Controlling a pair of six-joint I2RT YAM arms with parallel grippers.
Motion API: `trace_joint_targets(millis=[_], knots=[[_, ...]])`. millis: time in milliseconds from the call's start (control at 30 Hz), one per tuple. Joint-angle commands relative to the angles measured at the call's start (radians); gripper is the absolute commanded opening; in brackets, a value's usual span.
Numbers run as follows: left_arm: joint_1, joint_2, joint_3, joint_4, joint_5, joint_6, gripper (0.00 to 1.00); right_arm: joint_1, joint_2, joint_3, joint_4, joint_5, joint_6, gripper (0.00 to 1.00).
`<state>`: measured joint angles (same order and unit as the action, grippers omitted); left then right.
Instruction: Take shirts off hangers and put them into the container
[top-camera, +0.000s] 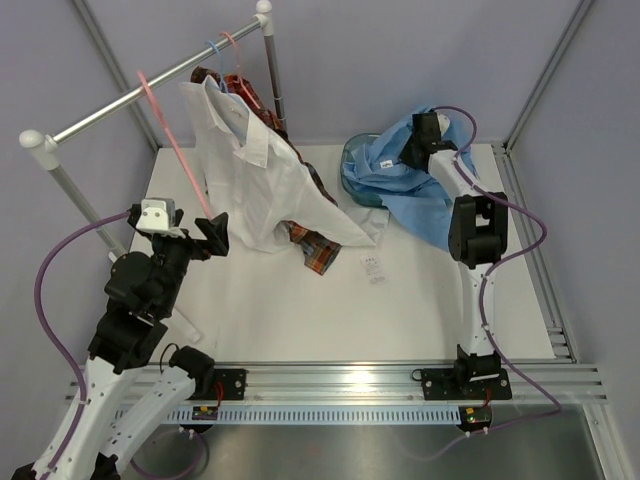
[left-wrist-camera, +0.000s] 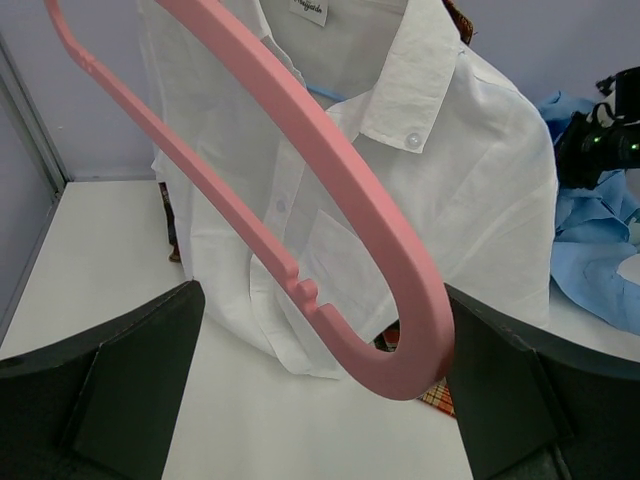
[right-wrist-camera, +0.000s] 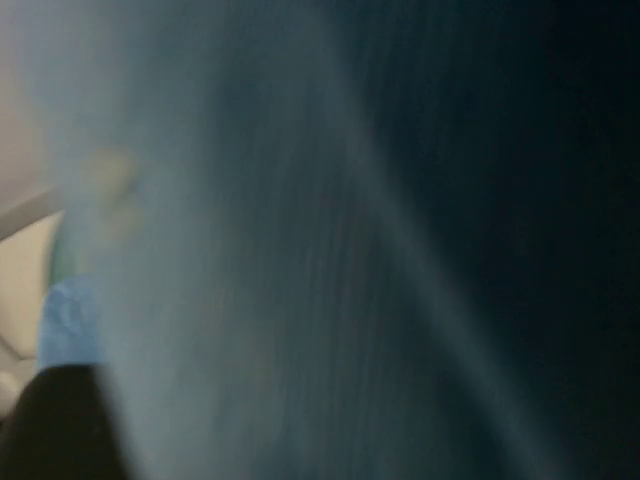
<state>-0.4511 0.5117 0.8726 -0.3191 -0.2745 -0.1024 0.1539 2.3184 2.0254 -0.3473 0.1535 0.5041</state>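
Observation:
An empty pink hanger (top-camera: 180, 150) hangs from the rail, its lower end between the fingers of my open left gripper (top-camera: 215, 235). In the left wrist view the hanger's curved end (left-wrist-camera: 400, 330) lies close to the right finger (left-wrist-camera: 510, 390). Behind it the white shirt (top-camera: 260, 180) (left-wrist-camera: 460, 180) hangs on a hanger, and the plaid shirt (top-camera: 316, 256) shows under its hem. The light blue shirt (top-camera: 420, 200) drapes over the teal container (top-camera: 352, 155). My right gripper (top-camera: 412, 152) is buried in it, shut on the cloth. Blurred blue fabric (right-wrist-camera: 250, 250) fills the right wrist view.
The silver rail (top-camera: 110, 108) runs diagonally across the back left on two posts. A light blue hook (top-camera: 213, 50) and a pink hook (top-camera: 232, 42) sit on it near its far end. A small white tag (top-camera: 372, 266) lies on the table.

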Motion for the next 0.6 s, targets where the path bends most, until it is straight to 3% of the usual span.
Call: trace_joint_targets(millis=[0,33,133,233,267,333,367,433,500,567], knots=[[0.005,-0.004,-0.012,0.063,0.003,-0.005,0.99,-0.025,0.07,0.101,-0.245,-0.065,0.103,0.04],[0.006,-0.004,-0.012,0.063,0.003,-0.003,0.99,-0.025,0.076,0.111,-0.272,-0.069,0.1,0.12],[0.005,-0.002,-0.014,0.063,0.006,-0.006,0.99,-0.027,0.062,0.095,-0.282,-0.08,0.087,0.19],[0.008,0.002,-0.012,0.063,0.011,-0.006,0.99,-0.027,0.007,0.076,-0.279,-0.103,0.047,0.37],[0.008,0.002,-0.012,0.063,0.014,-0.006,0.99,-0.027,-0.04,0.07,-0.275,-0.109,0.033,0.49],[0.008,0.004,-0.014,0.063,0.017,-0.01,0.99,-0.027,-0.103,0.047,-0.257,-0.106,-0.005,0.61],[0.009,0.004,-0.012,0.063,0.02,-0.01,0.99,-0.027,-0.172,0.039,-0.249,-0.089,-0.019,0.72],[0.011,0.005,-0.012,0.061,0.02,-0.011,0.99,-0.036,-0.235,0.029,-0.237,-0.08,-0.042,0.84],[0.011,0.005,-0.014,0.063,0.024,-0.011,0.99,-0.059,-0.316,0.022,-0.231,-0.094,-0.029,0.91],[0.014,0.002,-0.014,0.061,0.026,-0.011,0.99,-0.108,-0.387,-0.016,-0.217,-0.115,0.017,0.91]])
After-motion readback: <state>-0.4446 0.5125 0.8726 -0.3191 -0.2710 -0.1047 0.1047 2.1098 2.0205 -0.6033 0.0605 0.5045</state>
